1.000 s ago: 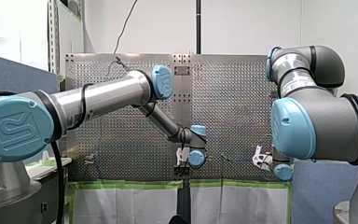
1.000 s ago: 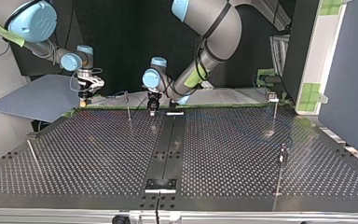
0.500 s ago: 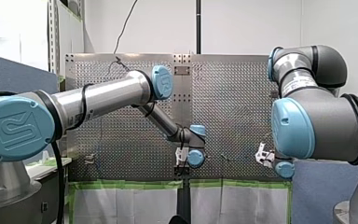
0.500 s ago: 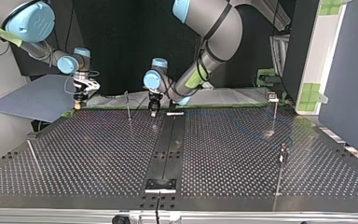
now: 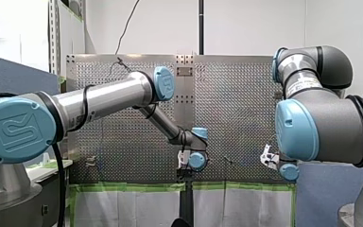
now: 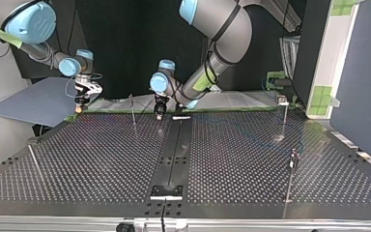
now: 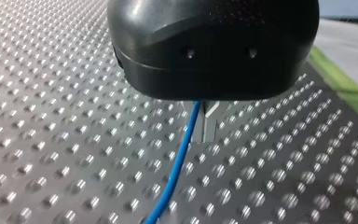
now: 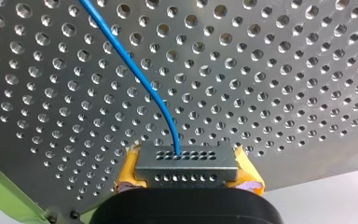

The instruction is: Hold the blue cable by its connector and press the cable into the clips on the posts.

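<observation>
In the right wrist view, my right gripper (image 8: 186, 169) is shut with its yellow pads (image 8: 127, 173) on a grey perforated connector (image 8: 186, 163). The blue cable (image 8: 135, 74) leaves the connector's top and runs away over the perforated table (image 8: 270, 70). In the left wrist view the blue cable (image 7: 179, 163) comes out from under my left gripper's black body (image 7: 214, 46), close above the table. In the top view my right gripper (image 6: 80, 107) hangs at the far left edge and my left gripper (image 6: 159, 113) near the far middle, with a thin post (image 6: 133, 110) between them.
More thin posts stand at the top view's right (image 6: 284, 113) and nearer right (image 6: 292, 164), and another stands at the left. A dark strip (image 6: 171, 159) runs down the table's middle. Green tape (image 5: 132, 187) lines the table's edge.
My right gripper has shifted with the connector towards the top view's left, out along the table's far edge. My left gripper has stayed almost in place.
</observation>
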Action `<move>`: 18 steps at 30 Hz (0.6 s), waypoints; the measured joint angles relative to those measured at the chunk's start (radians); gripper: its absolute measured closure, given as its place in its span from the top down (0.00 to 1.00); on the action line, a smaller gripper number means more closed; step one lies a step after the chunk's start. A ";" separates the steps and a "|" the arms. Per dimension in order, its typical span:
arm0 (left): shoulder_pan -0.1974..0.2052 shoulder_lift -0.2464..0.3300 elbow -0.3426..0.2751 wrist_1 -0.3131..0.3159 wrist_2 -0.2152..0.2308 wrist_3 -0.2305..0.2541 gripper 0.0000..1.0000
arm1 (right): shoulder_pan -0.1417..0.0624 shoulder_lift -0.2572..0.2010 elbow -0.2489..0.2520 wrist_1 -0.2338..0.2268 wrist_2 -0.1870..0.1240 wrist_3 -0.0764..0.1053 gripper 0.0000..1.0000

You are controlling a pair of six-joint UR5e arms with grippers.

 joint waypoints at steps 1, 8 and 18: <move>-0.001 0.000 -0.006 0.006 0.006 0.003 0.23 | 0.001 0.000 0.000 0.000 0.000 -0.001 0.00; -0.008 0.000 -0.042 0.034 0.052 0.034 0.76 | 0.009 0.000 0.000 0.004 -0.003 -0.002 0.00; -0.018 0.000 -0.101 0.032 0.097 0.097 1.00 | 0.022 0.001 0.000 0.015 -0.004 -0.002 0.00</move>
